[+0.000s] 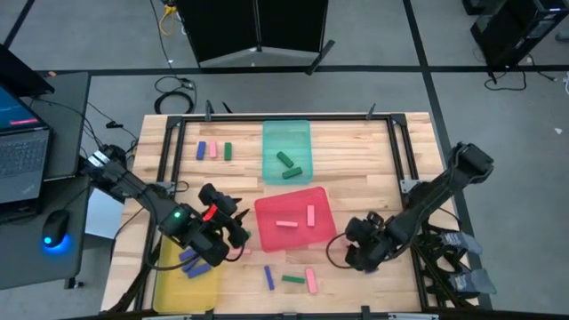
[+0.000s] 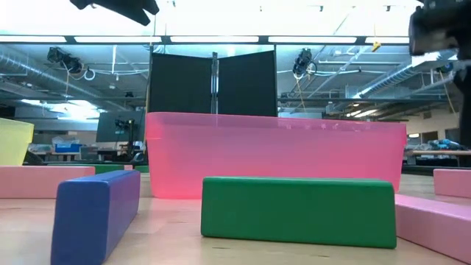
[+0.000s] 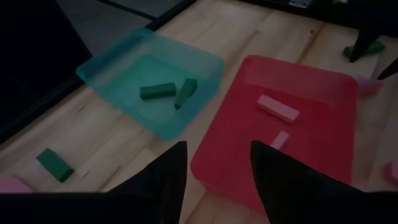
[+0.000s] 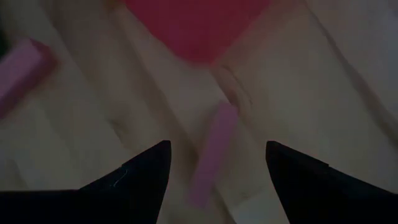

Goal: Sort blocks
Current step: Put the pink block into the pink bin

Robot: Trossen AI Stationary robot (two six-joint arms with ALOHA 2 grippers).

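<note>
My left gripper [image 1: 236, 229] [image 3: 214, 163] hovers open and holding nothing between the yellow tray [image 1: 169, 284] and the red tray [image 1: 324, 233]. My right gripper [image 1: 348, 253] [image 4: 217, 165] is open above the table off the red tray's near right corner; a pink block [image 4: 214, 152] lies flat on the wood ahead of its fingers, untouched. The teal tray [image 1: 267, 133] holds two green blocks [image 3: 168, 92]. The red tray holds two pink blocks [image 3: 278, 107]. Blue blocks [image 1: 190, 264] lie in the yellow tray. A loose blue [image 1: 268, 277], green [image 1: 293, 279] and pink block [image 1: 311, 280] lie near the near edge.
A blue [image 1: 201, 150], pink [image 1: 212, 150] and green block [image 1: 228, 151] lie side by side left of the teal tray. A dark metal frame [image 1: 400, 151] runs round the tabletop. A laptop [image 1: 22, 151] and mouse [image 1: 55, 229] sit off the table's left side.
</note>
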